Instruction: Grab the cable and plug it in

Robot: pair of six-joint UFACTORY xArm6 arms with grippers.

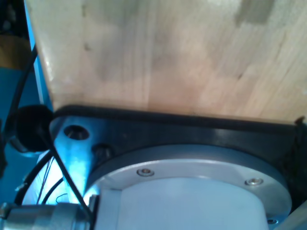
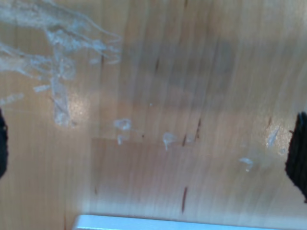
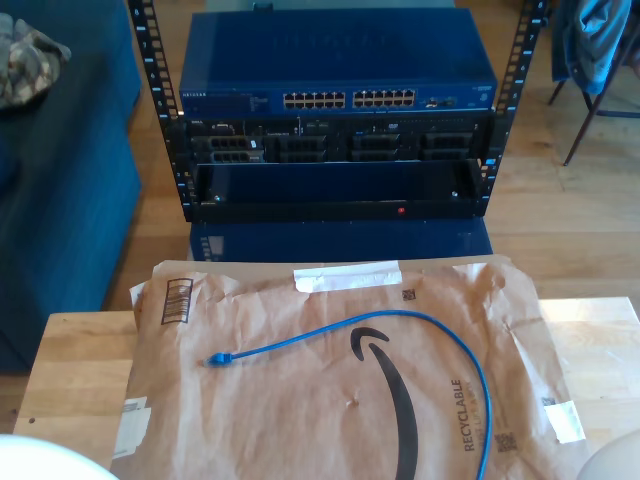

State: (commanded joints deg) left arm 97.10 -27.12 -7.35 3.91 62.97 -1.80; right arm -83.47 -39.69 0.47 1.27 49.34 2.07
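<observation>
The cable (image 3: 300, 338) is a thin bright-blue cord lying loose on brown paper (image 3: 290, 420) in the exterior view. One small blue plug (image 3: 215, 359) rests toward that view's left. The cord arcs to the right and runs off the bottom edge. Beyond the table stands a rack with a blue network switch (image 3: 240, 60) and its rows of ports (image 3: 350, 99). In the second wrist view my second gripper (image 2: 151, 148) is open wide over bare wood, one dark fingertip (image 2: 298, 153) at each picture edge and nothing between them. The first wrist view looks at wood and an arm base ring (image 1: 192, 167).
The wooden table (image 3: 70, 370) carries the crumpled paper with a printed black curve. Tape scraps (image 2: 57, 38) stick to the wood under my second gripper. A blue couch (image 3: 60, 180) stands at the exterior view's left. White rounded arm parts (image 3: 40, 462) sit in its bottom corners.
</observation>
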